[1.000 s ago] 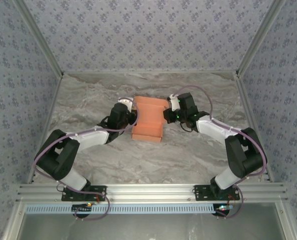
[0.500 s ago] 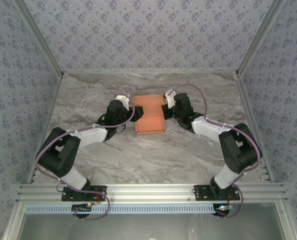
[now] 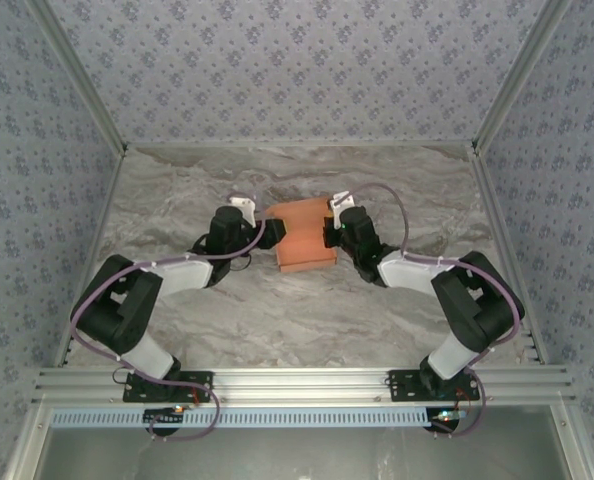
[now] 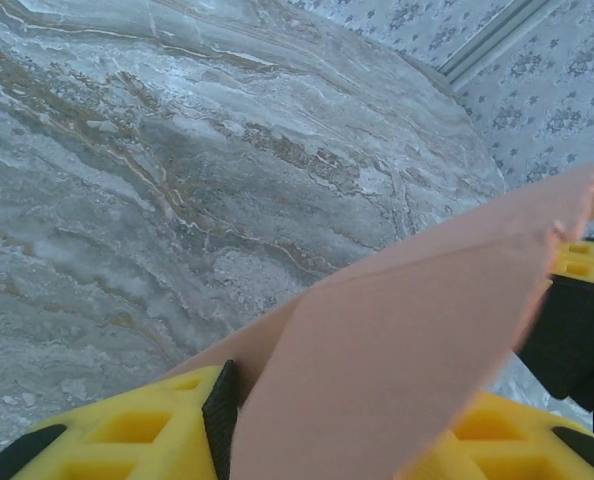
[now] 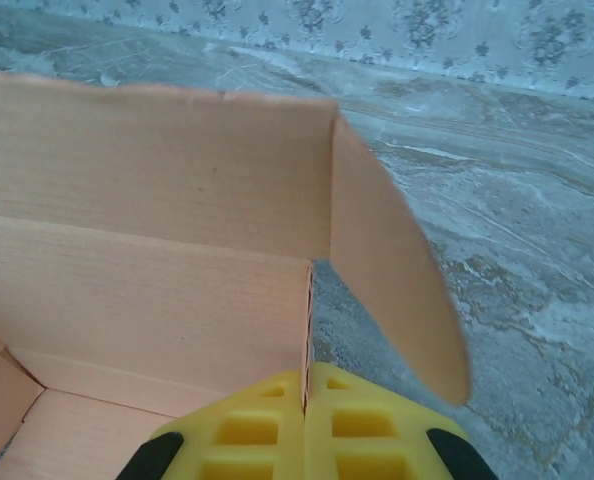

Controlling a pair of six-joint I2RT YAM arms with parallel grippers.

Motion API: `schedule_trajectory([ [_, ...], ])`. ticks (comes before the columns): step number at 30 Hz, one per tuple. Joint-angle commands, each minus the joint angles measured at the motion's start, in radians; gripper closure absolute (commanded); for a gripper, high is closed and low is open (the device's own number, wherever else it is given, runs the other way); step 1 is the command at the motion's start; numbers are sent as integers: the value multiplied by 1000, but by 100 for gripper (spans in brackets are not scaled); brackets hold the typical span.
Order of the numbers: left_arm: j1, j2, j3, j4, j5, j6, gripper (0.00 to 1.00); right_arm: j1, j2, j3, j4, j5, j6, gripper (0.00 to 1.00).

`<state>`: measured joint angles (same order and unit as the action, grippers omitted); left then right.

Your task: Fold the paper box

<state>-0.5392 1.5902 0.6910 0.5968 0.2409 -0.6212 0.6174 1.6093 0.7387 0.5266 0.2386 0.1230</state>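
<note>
Right gripper (image 5: 307,388) is pinched tight on the top edge of a wall of the box (image 5: 147,250) — the thin card runs between its yellow fingers (image 5: 377,430), and an end flap juts out just to the right. Left gripper (image 4: 347,410) has a slanted panel of the box between its fingers, which stand apart; I cannot tell whether it clamps the card. From above, the box is open-topped at the middle of the table (image 3: 277,320) — a gripper at each side.
</note>
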Motion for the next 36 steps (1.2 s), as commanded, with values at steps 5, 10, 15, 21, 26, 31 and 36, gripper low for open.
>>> schedule_trajectory([
  [5,-84,0,-60,99,-40,-25,59,99,-17,-84,61,146,96,93],
  [10,-124,-19,-124,120,-128,41,59,131,-30,-151,97,179,116,93],
  [15,-168,-27,-177,152,-208,103,59,154,-45,-229,166,201,128,91],
  [21,-186,-60,-189,142,-239,164,51,165,-83,-246,137,231,139,79],
  [26,-188,-120,-161,23,-206,262,41,148,-93,-255,121,223,139,76],
  [31,-187,-191,-196,-16,-168,295,37,145,-132,-274,100,193,131,66],
  [36,-188,-291,-236,-73,-165,260,33,134,-250,-295,-13,136,148,46],
])
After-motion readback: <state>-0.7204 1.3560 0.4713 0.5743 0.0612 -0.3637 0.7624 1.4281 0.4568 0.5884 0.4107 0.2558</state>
